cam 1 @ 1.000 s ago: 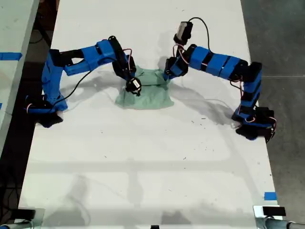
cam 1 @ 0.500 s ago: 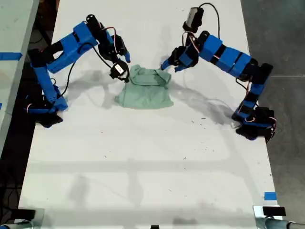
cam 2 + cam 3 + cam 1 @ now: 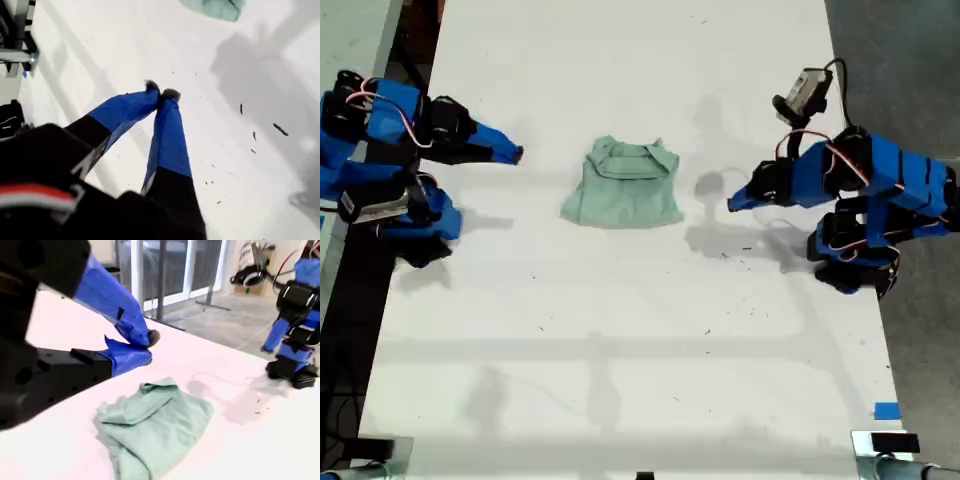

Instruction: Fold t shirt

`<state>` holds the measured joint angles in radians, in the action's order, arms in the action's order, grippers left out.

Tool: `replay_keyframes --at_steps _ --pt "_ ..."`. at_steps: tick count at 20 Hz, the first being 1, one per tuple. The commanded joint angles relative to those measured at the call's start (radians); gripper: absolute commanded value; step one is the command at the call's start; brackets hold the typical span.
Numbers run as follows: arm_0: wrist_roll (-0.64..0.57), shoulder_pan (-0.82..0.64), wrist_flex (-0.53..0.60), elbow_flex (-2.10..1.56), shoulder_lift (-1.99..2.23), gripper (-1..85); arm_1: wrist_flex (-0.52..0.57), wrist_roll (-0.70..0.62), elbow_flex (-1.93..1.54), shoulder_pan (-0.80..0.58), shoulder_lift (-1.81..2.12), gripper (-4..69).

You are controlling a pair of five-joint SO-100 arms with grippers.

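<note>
The pale mint-green t shirt (image 3: 623,185) lies bunched on the white table (image 3: 620,330), its upper part folded over, with neither gripper touching it. My first gripper (image 3: 732,203) is shut and empty, hovering off the shirt toward the exterior view's right. In the first wrist view its fingertips (image 3: 160,93) meet above bare table, and only a corner of the shirt (image 3: 215,7) shows. My second gripper (image 3: 517,154) is pulled back toward the exterior view's left, raised and shut on nothing. In the second wrist view its jaws (image 3: 148,347) hang off to the side of the shirt (image 3: 150,430).
A strip of blue tape (image 3: 887,410) and a metal bracket (image 3: 882,442) sit at the table's corner in the exterior view's lower right. A second table (image 3: 345,90) stands along the exterior view's left, dark floor along the right. The first arm's base (image 3: 292,367) shows across the table.
Both arms have drawn away from the t shirt toward opposite sides of the exterior view. The shirt was let go and stays on the table with its top folded over.
</note>
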<state>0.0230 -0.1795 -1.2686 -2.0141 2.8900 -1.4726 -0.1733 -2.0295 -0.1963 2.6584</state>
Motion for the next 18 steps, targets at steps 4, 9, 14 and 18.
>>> replay_keyframes --at_steps 4,9,14,18 --pt "0.155 0.189 0.293 -0.992 0.721 0.0 0.104 0.071 -0.592 0.132 0.574 1.8" --pt "-0.044 0.121 0.298 -1.209 0.712 0.0 -0.044 -0.005 -0.92 0.095 0.845 1.8" --pt "-0.023 0.114 0.276 -1.21 0.712 0.0 0.037 -0.034 -1.012 0.067 0.845 1.8" --pt "-0.015 0.109 0.27 -1.213 0.712 0.0 0.035 -0.029 -1.014 0.061 0.845 1.8"
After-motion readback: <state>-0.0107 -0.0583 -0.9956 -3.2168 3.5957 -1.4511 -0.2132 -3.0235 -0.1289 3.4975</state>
